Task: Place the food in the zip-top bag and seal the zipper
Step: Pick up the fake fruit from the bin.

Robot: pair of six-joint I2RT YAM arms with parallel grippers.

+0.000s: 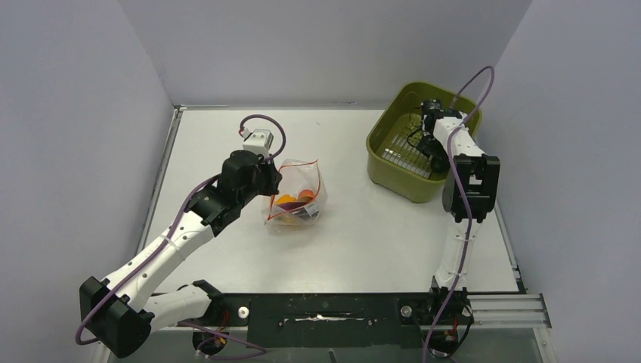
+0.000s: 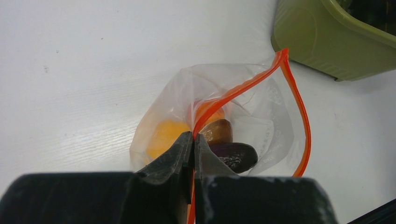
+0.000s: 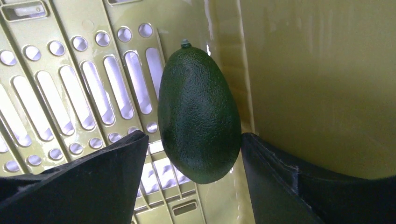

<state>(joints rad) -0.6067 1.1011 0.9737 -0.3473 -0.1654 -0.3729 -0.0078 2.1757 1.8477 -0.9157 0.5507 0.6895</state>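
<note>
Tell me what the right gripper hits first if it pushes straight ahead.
The right gripper would likely meet the green avocado between its open fingers first; the basket floor lies behind it, depth unclear.

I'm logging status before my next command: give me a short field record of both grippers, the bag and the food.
left gripper: shut on the zipper at the bag's mouth
zip-top bag: on the table, mouth open, unsealed
in bag: yellow-orange piece, orange-brown piece, dark purple piece
right gripper: open, inside the olive basket, a finger either side of the dark green piece
dark green piece: in the basket near its wall, not yet bagged
</note>
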